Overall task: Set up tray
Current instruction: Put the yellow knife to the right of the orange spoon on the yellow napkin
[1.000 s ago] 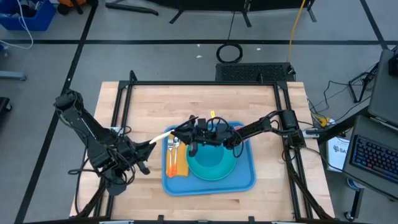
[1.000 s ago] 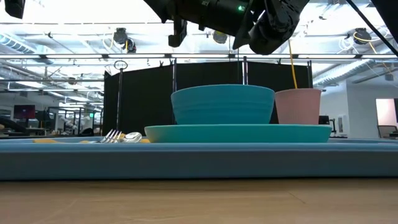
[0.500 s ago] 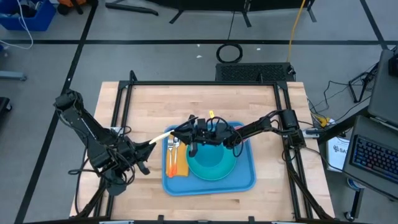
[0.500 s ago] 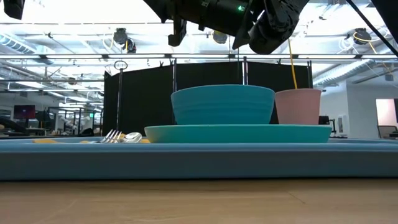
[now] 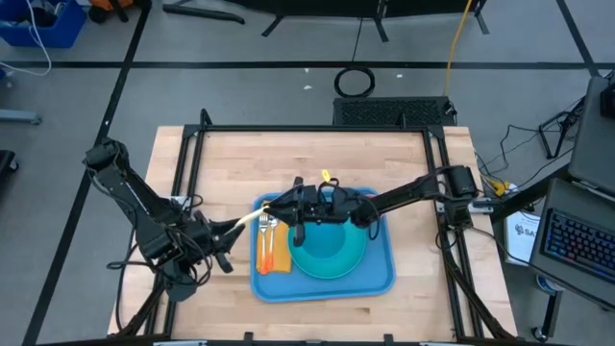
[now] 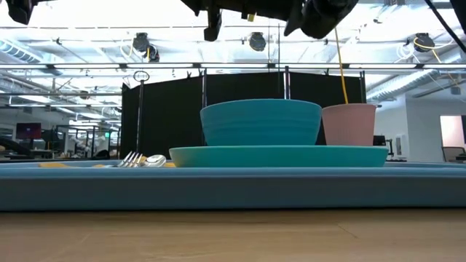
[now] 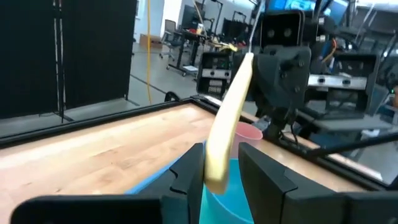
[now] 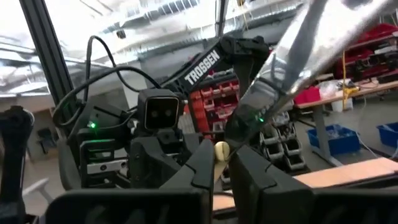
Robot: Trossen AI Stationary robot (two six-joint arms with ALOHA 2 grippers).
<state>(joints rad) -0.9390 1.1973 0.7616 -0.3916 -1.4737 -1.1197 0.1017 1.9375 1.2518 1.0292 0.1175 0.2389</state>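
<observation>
My right hand [image 5: 286,203] pinches the pale stick [image 5: 252,217] above the tray [image 5: 384,274]; my left hand [image 5: 229,231] loosely brackets its other end.

- You have the tray [image 5: 382,277], a large medium-blue rectangular plastic piece with rounded corners and a raised rim, lying flat on the wooden table.
- From the high view it sits toward the 6 o'clock side of the tabletop, a little right of centre, long sides running left to right.
- In the low view its front rim [image 6: 218,191] spans the whole width as a blue band, resting level on the wood.
</observation>
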